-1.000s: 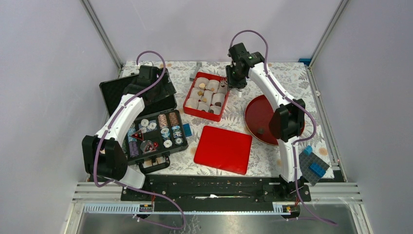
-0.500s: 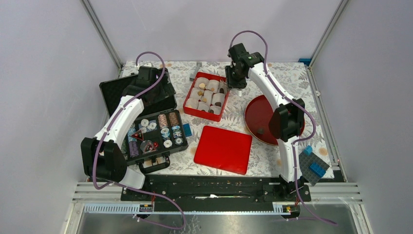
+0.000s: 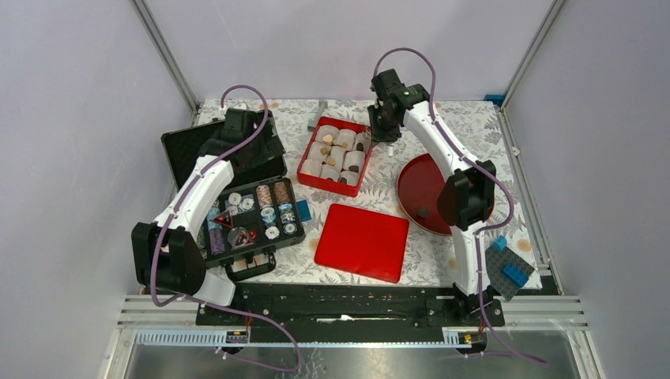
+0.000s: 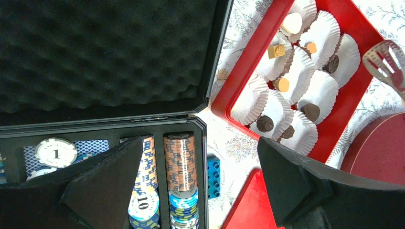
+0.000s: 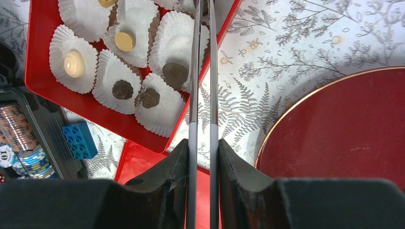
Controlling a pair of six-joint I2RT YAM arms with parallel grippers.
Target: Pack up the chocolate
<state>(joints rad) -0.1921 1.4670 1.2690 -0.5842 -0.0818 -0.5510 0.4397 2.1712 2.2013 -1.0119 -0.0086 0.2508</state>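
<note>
Metal tongs [image 5: 194,71] pinched in R gripper [image 5: 202,148], tips at red box [image 5: 37,47] rim, top centre; L gripper [image 4: 199,157] spread. Risk: tips could snag cup [image 5: 157,114], spilling chocolate [image 5: 175,74].

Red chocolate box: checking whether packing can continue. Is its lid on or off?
Off. The red box shows its paper cups; the flat red lid lies on the table beside it.

Pale lilac walls [image 3: 71,118], aluminium corner posts [image 3: 167,59], fern-patterned tablecloth [image 3: 474,126], soft even light

Chocolate [image 5: 122,89] in cups [image 5: 59,47] in box [image 4: 239,81]; case [image 4: 95,52] left, plate [image 3: 419,185] right, lid [image 3: 362,241] before.
</note>
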